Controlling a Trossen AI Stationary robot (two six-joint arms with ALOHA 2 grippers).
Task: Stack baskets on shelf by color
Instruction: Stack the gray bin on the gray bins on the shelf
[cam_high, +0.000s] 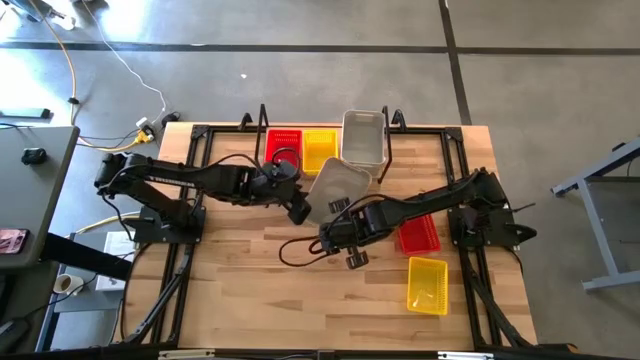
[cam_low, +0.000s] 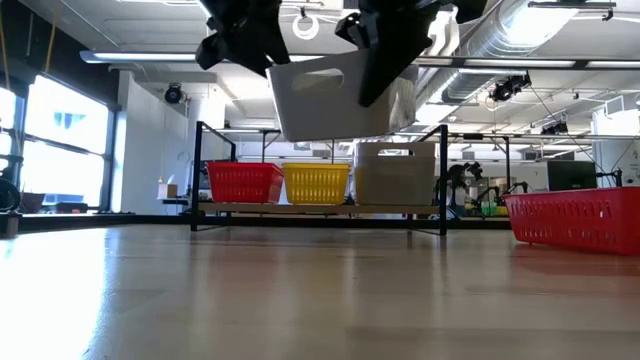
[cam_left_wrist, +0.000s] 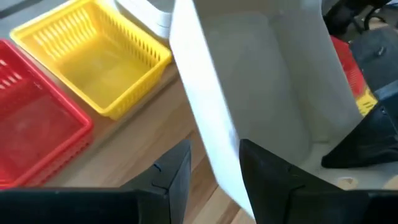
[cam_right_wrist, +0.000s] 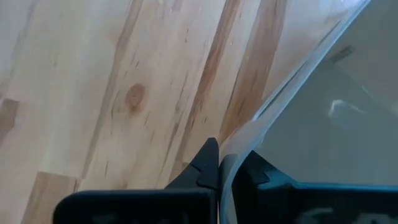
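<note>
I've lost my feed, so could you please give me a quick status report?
Right tool shut on grey-white basket, held above table. Left tool open astride its rim. Shelf holds red, yellow, grey baskets. Nothing blocking.

A lab or industrial workspace: exposed silver ducts (cam_low: 560, 30) and strip lights (cam_low: 150, 57) run under an open ceiling, big windows (cam_low: 60, 140) line one wall, the floor (cam_high: 300, 80) is bare concrete crossed by loose cables (cam_high: 120, 70), and desks (cam_high: 30, 190) flank the wooden table (cam_high: 250, 290).
</note>
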